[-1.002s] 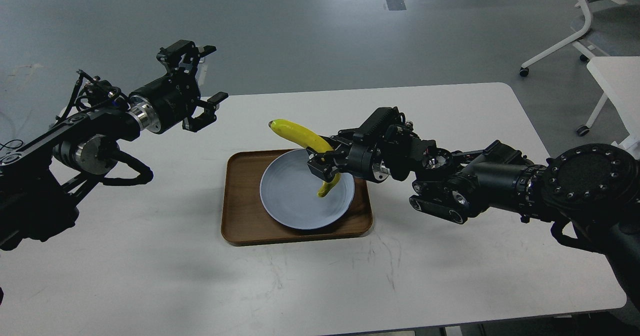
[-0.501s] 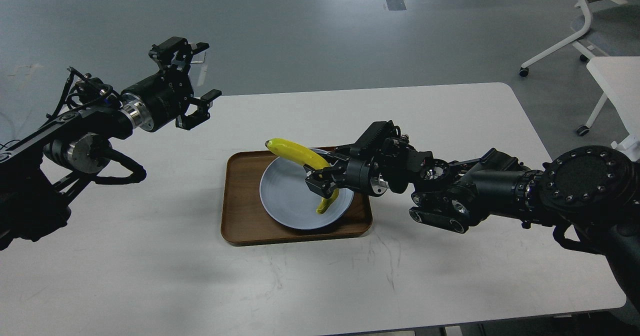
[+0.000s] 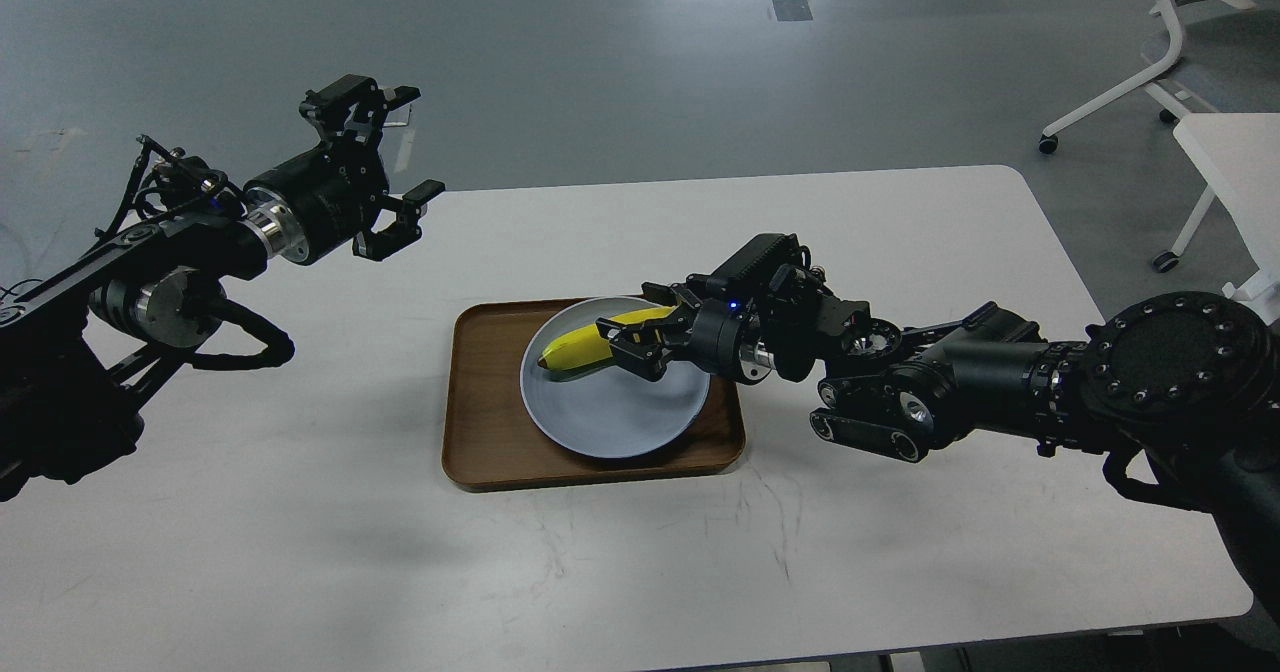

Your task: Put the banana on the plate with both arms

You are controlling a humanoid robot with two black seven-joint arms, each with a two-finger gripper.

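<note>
The banana point(image 3: 590, 344) lies on its side on the plate point(image 3: 610, 417), across the plate's far half, with its dark tip toward the plate's left rim and its other end running under my right gripper point(image 3: 632, 342). I read that gripper as released: its two black fingers stand spread, one along the far side of the banana and one on the near side, with yellow showing between them. Whether either finger touches the skin I cannot tell from this angle. A small blue light glows on the gripper body just right of the plate's far rim.

The plate sits inside a brown wooden tray point(image 3: 480, 392), toward the tray's right side, so bare wood shows on the plate's left and along its near edge. The tray rests on a white table point(image 3: 300, 552), near its middle.

My left gripper point(image 3: 395, 167) hangs in the air well apart from the plate, up and to the left of it, above the table's far left part. Its fingers are spread wide and grasp nothing.

Beyond the table, far to the plate's right, stands a white office chair point(image 3: 1180, 32).
</note>
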